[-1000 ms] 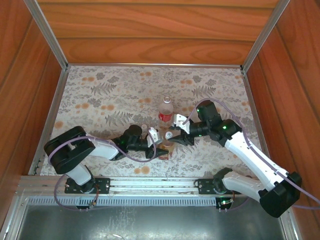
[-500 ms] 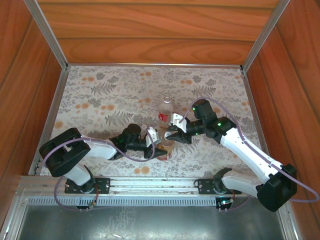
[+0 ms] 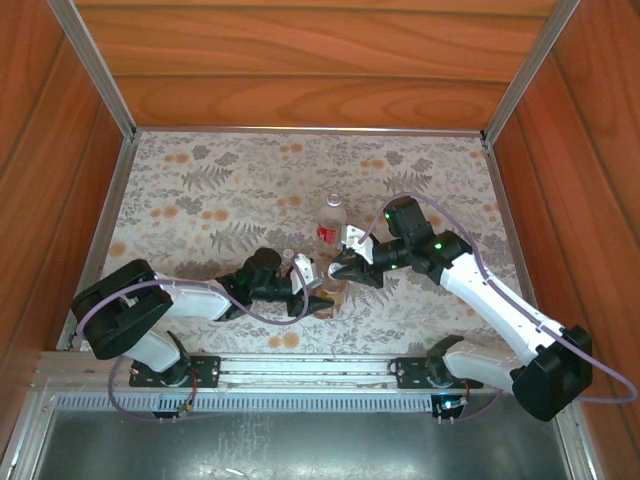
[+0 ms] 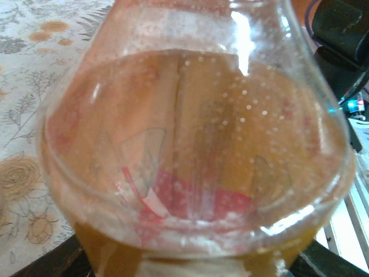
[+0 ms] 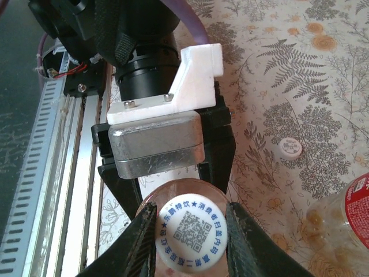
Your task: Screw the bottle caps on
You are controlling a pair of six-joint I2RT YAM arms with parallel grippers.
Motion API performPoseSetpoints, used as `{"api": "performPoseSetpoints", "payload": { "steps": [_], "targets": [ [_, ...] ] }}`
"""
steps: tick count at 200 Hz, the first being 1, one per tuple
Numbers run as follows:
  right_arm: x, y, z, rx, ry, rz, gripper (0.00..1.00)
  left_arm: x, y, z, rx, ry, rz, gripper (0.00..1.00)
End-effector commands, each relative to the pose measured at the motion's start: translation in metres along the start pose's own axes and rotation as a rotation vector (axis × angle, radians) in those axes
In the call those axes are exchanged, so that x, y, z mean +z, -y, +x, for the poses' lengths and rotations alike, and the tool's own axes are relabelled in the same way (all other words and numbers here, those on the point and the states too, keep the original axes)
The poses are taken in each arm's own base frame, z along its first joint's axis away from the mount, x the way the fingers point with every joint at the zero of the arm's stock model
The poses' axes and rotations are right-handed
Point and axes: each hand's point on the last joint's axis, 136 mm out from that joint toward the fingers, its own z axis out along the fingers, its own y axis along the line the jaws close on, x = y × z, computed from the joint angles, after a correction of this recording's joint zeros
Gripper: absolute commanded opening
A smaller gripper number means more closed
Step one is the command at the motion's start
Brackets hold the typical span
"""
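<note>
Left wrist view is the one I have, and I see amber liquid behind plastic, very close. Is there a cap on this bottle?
Observer: Yes. A white cap with a printed code sits on the neck of the amber bottle, and the right gripper is closed on its sides.
Operator: What holds the bottle itself?
Observer: The left gripper, with its fingers on either side of the body.
Operator: What else is on the table?
Observer: A second cap lies loose on the tablecloth, apart from the clear bottle with the red label.
</note>
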Motion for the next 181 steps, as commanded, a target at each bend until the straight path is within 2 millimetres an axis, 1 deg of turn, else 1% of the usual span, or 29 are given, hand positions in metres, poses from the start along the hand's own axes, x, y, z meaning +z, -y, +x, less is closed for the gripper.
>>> {"api": "performPoseSetpoints", "payload": {
  "steps": [1,18,30,41,48,67,74,87,110,120,136,144,146,166,181],
  "targets": [
    [0.0,0.0,-0.001,0.144,-0.003,0.034,0.28,-0.009,-0.027,-0.024,0.044,0.062,-0.17,0.59],
    [0.002,0.015,0.002,0.27,-0.009,0.133,0.27,-0.013,-0.042,-0.031,0.052,0.075,-0.28,0.59],
    [0.002,0.024,0.004,0.368,-0.016,0.206,0.26,-0.014,-0.048,-0.035,0.08,0.077,-0.348,0.59],
    [0.003,0.026,0.007,0.466,-0.018,0.239,0.25,-0.016,-0.055,-0.039,0.1,0.077,-0.411,0.59],
    [0.003,0.031,0.011,0.545,-0.023,0.29,0.23,-0.018,-0.06,-0.04,0.109,0.076,-0.453,0.59],
    [0.004,0.031,0.02,0.652,-0.036,0.365,0.21,-0.024,-0.07,-0.047,0.144,0.073,-0.565,0.59],
    [0.002,0.032,0.022,0.704,-0.028,0.404,0.19,-0.026,-0.072,-0.048,0.164,0.066,-0.606,0.59],
    [-0.002,0.036,0.026,0.814,-0.002,0.461,0.2,-0.028,-0.075,-0.052,0.196,0.058,-0.663,0.59],
    [-0.009,0.04,0.029,0.912,0.01,0.524,0.21,-0.027,-0.073,-0.055,0.243,0.044,-0.699,0.59],
    [-0.011,0.041,0.027,0.906,0.013,0.532,0.24,-0.025,-0.069,-0.053,0.253,0.036,-0.679,0.59],
    [-0.012,0.038,0.016,0.839,0.025,0.5,0.31,-0.023,-0.062,-0.045,0.257,0.024,-0.631,0.59],
    [-0.01,0.034,0.008,0.779,0.029,0.457,0.36,-0.021,-0.055,-0.038,0.268,0.007,-0.588,0.59],
    [-0.01,0.032,0.006,0.754,0.029,0.443,0.4,-0.021,-0.054,-0.036,0.271,0.001,-0.578,0.59],
    [-0.01,0.023,-0.007,0.615,0.018,0.371,0.54,-0.022,-0.043,-0.02,0.297,-0.059,-0.513,0.59],
    [-0.015,0.017,-0.014,0.495,0.016,0.351,0.62,-0.026,-0.037,-0.01,0.328,-0.103,-0.48,0.58]
  ]
}}
